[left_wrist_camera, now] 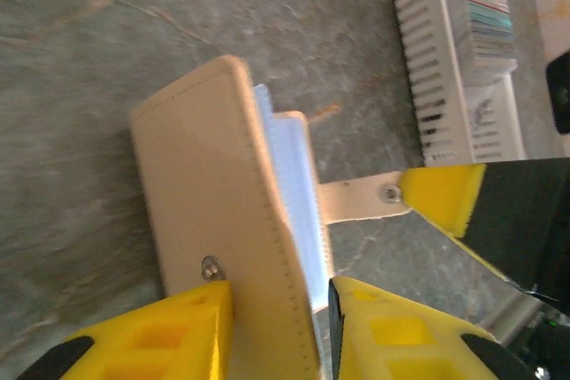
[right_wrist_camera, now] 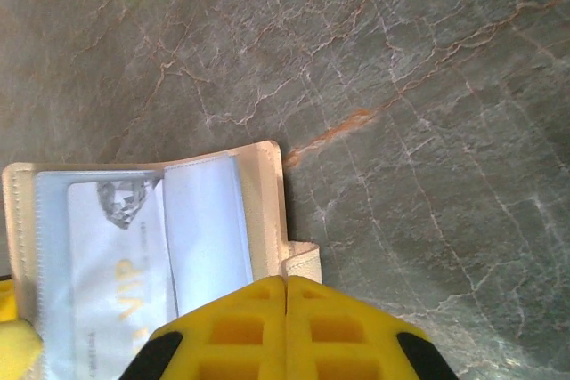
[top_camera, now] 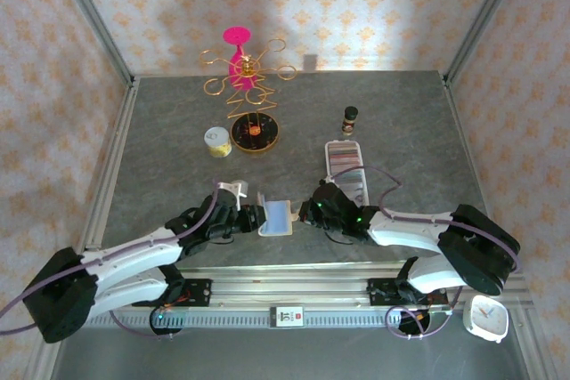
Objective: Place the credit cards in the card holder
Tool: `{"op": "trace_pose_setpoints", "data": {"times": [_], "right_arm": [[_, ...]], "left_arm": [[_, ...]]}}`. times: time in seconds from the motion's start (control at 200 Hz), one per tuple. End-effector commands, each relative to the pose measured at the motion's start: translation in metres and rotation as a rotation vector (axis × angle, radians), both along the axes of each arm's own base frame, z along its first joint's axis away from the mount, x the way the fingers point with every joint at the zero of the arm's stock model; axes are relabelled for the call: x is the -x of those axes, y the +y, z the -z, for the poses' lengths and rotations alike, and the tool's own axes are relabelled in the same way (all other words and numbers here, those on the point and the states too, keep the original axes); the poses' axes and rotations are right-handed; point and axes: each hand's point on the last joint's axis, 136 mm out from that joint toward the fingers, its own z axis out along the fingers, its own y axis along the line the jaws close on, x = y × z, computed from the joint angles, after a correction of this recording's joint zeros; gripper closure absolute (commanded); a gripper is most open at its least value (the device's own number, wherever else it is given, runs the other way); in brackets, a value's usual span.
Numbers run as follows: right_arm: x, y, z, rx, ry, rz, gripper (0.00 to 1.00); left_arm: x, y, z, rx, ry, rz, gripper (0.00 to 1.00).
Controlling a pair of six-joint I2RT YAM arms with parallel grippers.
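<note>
The holder (top_camera: 276, 217) is on the table (top_camera: 169, 131), near its front edge, between the two end effectors. It is open, with the pale sleeves showing between the beige covers.

The left end effector (left_wrist_camera: 280, 295) has its yellow fingers (left_wrist_camera: 151, 340) on either side of one stitched cover, set narrow. The wrist view is too close to tell if they pinch the cover or only lie beside it.

The right end effector (right_wrist_camera: 285, 284) is closed tight, finger against finger, on the holder's snap tab (left_wrist_camera: 365, 198). The tab runs straight out from the cover into its tips.

In the right wrist view, a VIP card (right_wrist_camera: 116, 264) with a diamond print and gold letters sits inside one clear sleeve. The sleeve next to it looks blank.

The other cards (top_camera: 346, 165) stand in a row in the white tray (top_camera: 331, 147), just behind the right end effector. Past the tray is a small dark bottle (top_camera: 350, 118). To the left stand a gold wire stand (top_camera: 251, 100) and a yellow tin (top_camera: 216, 141), both well apart from the holder.
</note>
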Motion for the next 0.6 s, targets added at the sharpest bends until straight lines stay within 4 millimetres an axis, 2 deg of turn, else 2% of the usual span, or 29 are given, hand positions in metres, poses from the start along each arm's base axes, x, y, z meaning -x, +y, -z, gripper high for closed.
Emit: {"op": "trace_pose_setpoints", "data": {"times": [0.0,0.215,0.43,0.516,0.596], "right_arm": [[0.003,0.000,0.003,-0.007,0.000,-0.003,1.00],[0.003,0.002,-0.002,-0.024,-0.012,0.003,1.00],[0.002,0.005,-0.008,-0.034,-0.021,-0.009,1.00],[0.003,0.007,-0.009,-0.036,-0.022,-0.021,1.00],[0.002,0.010,-0.011,-0.042,-0.025,-0.031,1.00]], "left_arm": [[-0.005,-0.028,-0.016,0.141,-0.038,0.046,0.70],[-0.007,-0.037,0.004,0.155,-0.020,0.042,0.76],[0.004,-0.018,0.049,0.039,0.052,0.004,0.95],[0.009,-0.016,0.053,0.035,0.061,0.011,1.00],[0.010,-0.016,0.055,0.029,0.066,0.005,1.00]]}}
